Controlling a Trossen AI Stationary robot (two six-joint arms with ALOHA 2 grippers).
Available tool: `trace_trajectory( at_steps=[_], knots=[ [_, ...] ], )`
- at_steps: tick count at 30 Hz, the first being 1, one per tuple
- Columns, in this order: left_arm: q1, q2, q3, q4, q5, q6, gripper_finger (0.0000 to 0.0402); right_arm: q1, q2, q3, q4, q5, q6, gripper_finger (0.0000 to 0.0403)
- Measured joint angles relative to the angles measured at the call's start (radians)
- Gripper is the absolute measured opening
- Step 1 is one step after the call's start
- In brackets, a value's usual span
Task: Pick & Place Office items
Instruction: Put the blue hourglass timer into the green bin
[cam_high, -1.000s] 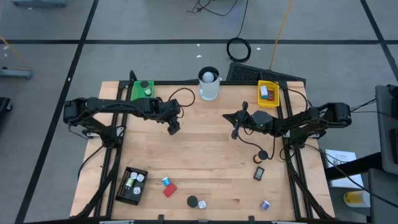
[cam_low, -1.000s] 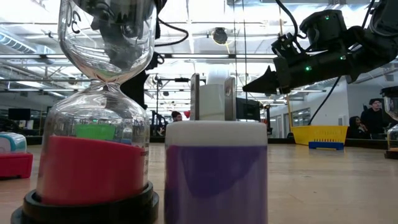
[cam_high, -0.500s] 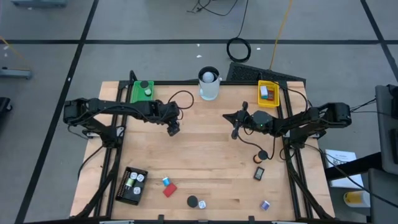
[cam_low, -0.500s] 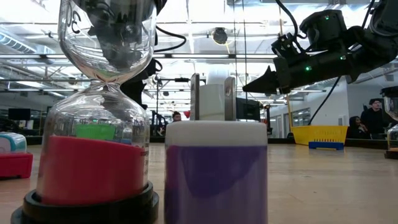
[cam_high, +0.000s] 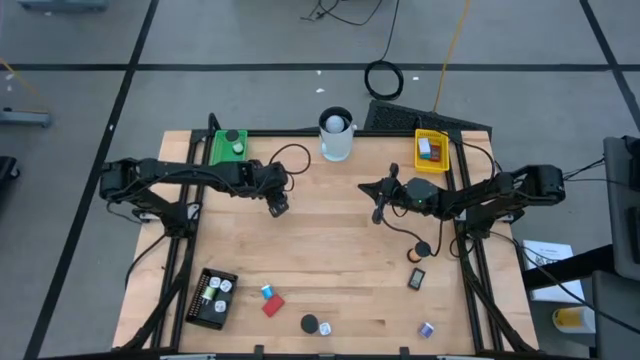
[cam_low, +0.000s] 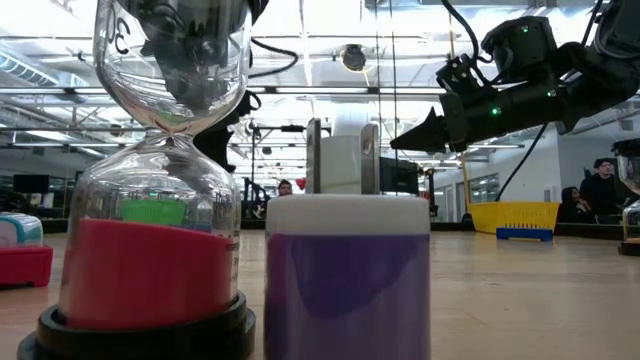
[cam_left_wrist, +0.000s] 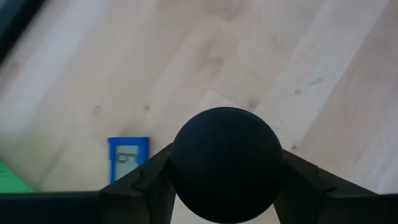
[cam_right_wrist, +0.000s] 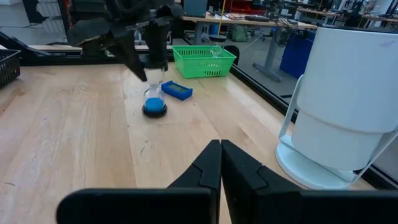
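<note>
Looking from above, the left gripper (cam_high: 279, 205) hangs near the table's far edge, left of centre; the right gripper (cam_high: 377, 212) waits right of centre.

Left wrist view: fingers (cam_left_wrist: 146, 183) sit against both sides of the small hourglass (cam_left_wrist: 225, 163), at its black cap.

Right wrist view: the right gripper's own fingers are together. The hourglass stands upright, with a blue card (cam_right_wrist: 176, 91) just beside it.

Risk, as judged: the grip is high on a narrow-based piece. An off-centre squeeze or a slanted lift could topple it onto the card or let it slip.

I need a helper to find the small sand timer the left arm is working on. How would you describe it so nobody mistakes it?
Start at the green basket in the table's far left corner. In front of it, under the left gripper, a small sand timer stands upright on the wood. It has blue sand and a black base; the flat blue piece beside it lies flat.
</note>
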Motion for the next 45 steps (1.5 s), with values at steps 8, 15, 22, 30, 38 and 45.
trace_trajectory(
  at_steps=[8,15,22,30,38,45],
  knots=[
    [0.028,-0.168,0.0,-0.105,-0.009,-0.038,0.021,0.0,0.0,0.0,-0.004,0.0,0.0,0.0004],
    [0.038,-0.35,0.0,-0.327,-0.11,-0.129,0.021,0.0,0.0,0.0,-0.005,0.0,0.0,0.0004],
    [0.096,-0.488,0.0,-0.421,-0.175,-0.188,0.021,0.0,0.0,0.0,-0.004,0.0,0.0,0.0004],
    [0.274,-0.468,0.0,-0.463,-0.178,-0.14,0.021,0.0,0.0,0.0,-0.002,0.0,0.0,0.0004],
    [0.471,-0.421,0.0,-0.417,-0.183,-0.071,0.021,0.0,0.0,0.0,-0.004,0.0,0.0,0.0004],
    [0.593,-0.418,-0.068,-0.328,-0.16,-0.043,0.021,0.0,0.0,0.0,-0.005,-0.002,0.0,0.0004]
  ],
)
